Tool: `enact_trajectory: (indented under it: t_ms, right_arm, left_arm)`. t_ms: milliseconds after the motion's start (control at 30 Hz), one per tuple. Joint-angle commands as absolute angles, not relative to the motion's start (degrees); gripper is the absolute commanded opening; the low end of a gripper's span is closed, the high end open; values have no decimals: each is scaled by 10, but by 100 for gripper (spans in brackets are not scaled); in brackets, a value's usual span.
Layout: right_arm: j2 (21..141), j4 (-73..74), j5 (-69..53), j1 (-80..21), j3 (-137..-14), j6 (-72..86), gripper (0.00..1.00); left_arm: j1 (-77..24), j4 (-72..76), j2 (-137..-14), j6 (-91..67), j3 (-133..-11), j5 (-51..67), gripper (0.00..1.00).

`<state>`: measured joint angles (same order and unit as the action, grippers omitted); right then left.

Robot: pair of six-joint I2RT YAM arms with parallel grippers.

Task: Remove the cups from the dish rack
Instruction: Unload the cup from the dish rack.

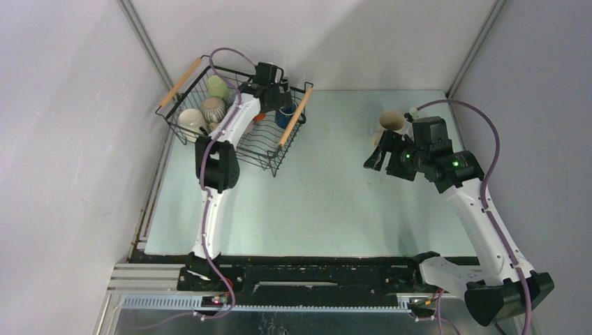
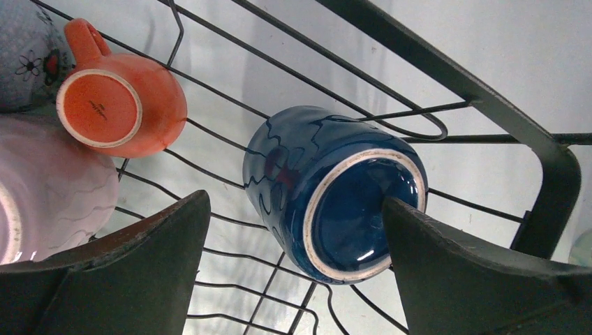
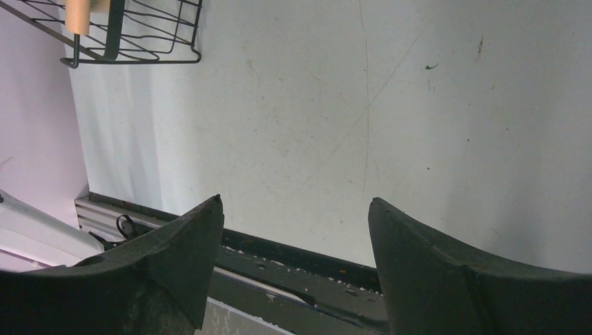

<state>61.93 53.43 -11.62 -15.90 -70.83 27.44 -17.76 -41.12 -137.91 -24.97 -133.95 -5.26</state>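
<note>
The dish rack point(image 1: 280, 150) is a black wire basket with wooden handles at the back left. It holds a pale green cup point(image 1: 218, 86), a striped ribbed cup point(image 1: 213, 108) and a white cup point(image 1: 190, 120). My left gripper point(image 1: 281, 100) is inside the rack, open. In the left wrist view the gripper point(image 2: 297, 199) straddles a navy cup point(image 2: 328, 188) standing upside down; the right fingertip point(image 2: 405, 223) is at its base and the left finger is apart. An orange cup point(image 2: 119, 105) and a mauve cup point(image 2: 49, 188) lie beside it. My right gripper point(image 1: 378, 157) is open and empty.
A cream cup point(image 1: 391, 124) stands on the table behind my right gripper. The right wrist view shows bare table, the rack's corner point(image 3: 132, 42) with a handle end point(image 3: 78, 14) at top left, and the black rail point(image 3: 293, 272) at the table's near edge.
</note>
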Motion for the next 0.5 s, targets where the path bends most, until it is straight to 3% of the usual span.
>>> enact_trajectory:
  t_ms: [0,467]
  right_arm:
    - [625,534,-108,-165,-710,277,83]
    - [626,529,-103,-169,-710,277,83]
  left_arm:
    - [-177,-389,-1385,-237,-1376,-40,100]
    - [-176,-391,-1387,-234,-1362,-31,100]
